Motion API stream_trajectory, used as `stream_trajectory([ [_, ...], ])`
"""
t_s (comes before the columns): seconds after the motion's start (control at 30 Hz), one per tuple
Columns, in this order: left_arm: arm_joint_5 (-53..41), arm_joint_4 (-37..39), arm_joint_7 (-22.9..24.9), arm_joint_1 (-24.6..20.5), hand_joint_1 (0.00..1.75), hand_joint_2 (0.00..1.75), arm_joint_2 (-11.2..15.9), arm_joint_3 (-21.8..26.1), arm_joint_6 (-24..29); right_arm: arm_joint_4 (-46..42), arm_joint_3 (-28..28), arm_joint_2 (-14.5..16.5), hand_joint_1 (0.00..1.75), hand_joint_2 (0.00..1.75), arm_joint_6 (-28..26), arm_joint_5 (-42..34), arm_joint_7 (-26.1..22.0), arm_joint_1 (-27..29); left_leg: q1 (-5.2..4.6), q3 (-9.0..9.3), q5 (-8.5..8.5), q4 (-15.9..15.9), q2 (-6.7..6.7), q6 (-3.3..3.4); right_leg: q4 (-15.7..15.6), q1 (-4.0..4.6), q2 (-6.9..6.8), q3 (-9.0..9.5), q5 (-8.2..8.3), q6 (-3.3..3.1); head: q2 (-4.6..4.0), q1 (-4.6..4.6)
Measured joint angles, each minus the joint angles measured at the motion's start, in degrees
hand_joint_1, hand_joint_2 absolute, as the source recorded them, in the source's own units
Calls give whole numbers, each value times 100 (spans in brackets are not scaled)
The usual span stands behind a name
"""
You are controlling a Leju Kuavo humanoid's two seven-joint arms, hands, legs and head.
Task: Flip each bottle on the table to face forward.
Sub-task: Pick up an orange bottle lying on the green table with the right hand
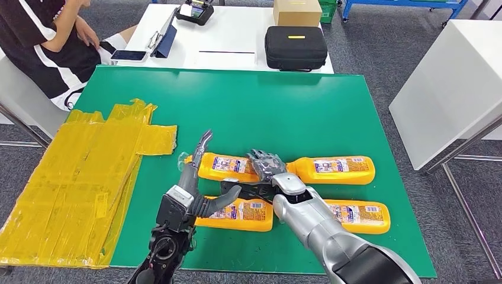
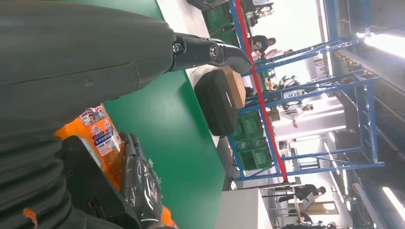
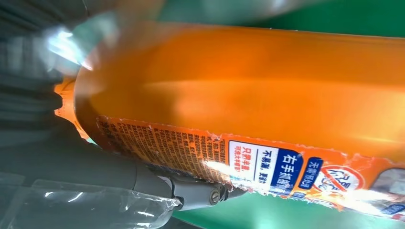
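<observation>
Four orange plastic bottles with white-and-blue labels lie flat on my green table, two by two, all toward the near edge.

Nearest me on the left is the near left bottle (image 1: pixel 240 214). My left hand (image 1: pixel 198 188) is over its left end. My thumb sticks out across the top of it and my long dark fingers (image 1: pixel 202 144) point straight away from me, close together and holding nothing. Beside it, closer to the right edge, lies the near right bottle (image 1: pixel 361 215), with my silver right arm (image 1: pixel 314 222) crossing in front of it.

Behind them is the far left bottle (image 1: pixel 228 166). My right hand (image 1: pixel 266 168) rests on its right end, but I cannot tell if my fingers are squeezing it. The far right bottle (image 1: pixel 334 170) lies just past that hand.

Crumpled yellow plastic sheets (image 1: pixel 77 177) cover the left edge. Beyond the far edge, a black zip case (image 1: pixel 295 47) sits on a white table (image 1: pixel 237 35).
</observation>
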Motion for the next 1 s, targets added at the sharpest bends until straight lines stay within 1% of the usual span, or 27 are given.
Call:
stream_trajectory([
  [0.17, 15, -11, 22, 2, 0, 175, 0, 72, -61, 10, 1, -1, 0, 175, 2, 54, 20, 0, 0, 1, 0, 0, 0, 0, 0, 0, 0, 2, 0, 0, 0, 1],
  [0.2, 19, -22, 25, 11, 0, 175, 0, 83, -78, 11, 2, 0, 6, 175, -8, 66, 22, 1, 0, 1, 0, 0, 0, 0, 0, 0, 0, 2, 0, 0, 0, 1],
  [0.23, 22, -37, 27, 23, 0, 175, 0, 93, -94, 12, 4, 1, 24, 175, -21, 74, 23, 1, 0, 1, 0, 0, 0, 0, 0, 0, 0, 2, 0, 0, 0, 1],
  [0.33, 27, -89, 27, 92, 0, 175, 5, 131, -124, 15, 18, 7, 125, 175, -98, 93, 23, 5, 0, 1, 0, 0, 0, 0, 0, 0, 0, 2, 0, 0, 0, 1],
  [0.37, 33, -112, 25, 125, 0, 175, 11, 145, -140, 15, 23, 9, 147, 175, -159, 99, 23, 12, 0, 1, 0, 0, 0, 0, 0, 0, 0, 2, 0, 0, 0, 1],
  [0.43, 50, -153, 7, 193, 0, 175, 28, 166, -186, 15, 28, 14, 162, 175, -319, 107, 30, 39, 0, 0, 0, 0, 0, 0, 0, 0, 0, 2, 0, 0, 0, 1],
  [0.5, 61, -180, -30, 251, 0, 175, 48, 175, -215, 15, 28, 20, 170, 175, -496, 108, 67, 75, 0, 0, 0, 0, 0, 0, 0, 0, 0, 1, 0, 0, 0, 0],
  [0.6, 62, -197, -85, 327, 0, 175, 71, 179, -230, 15, 27, 27, 174, 175, -744, 110, 131, 129, 0, -1, 0, 0, 0, 0, 0, 0, 0, 1, -1, -1, 0, 1],
  [0.73, 72, -199, -117, 386, 0, 175, 101, 182, -233, 15, 18, 32, 175, 175, -967, 112, 133, 176, 0, -2, 0, 0, 0, 0, 0, 0, -1, 0, -1, 0, 0, 1],
  [0.93, 79, -197, -126, 390, 0, 175, 130, 214, -233, 13, -12, 45, 175, 175, -1135, 106, 106, 214, 0, -2, 0, 0, 0, 0, 0, 0, -1, 1, 0, 0, 0, 1],
  [1.0, 82, -197, -132, 389, 0, 175, 139, 238, -233, 13, -53, 50, 175, 175, -1374, 57, 51, 231, 0, -3, 0, 0, 0, 0, 0, 0, -1, 0, 0, 0, 0, 1],
])
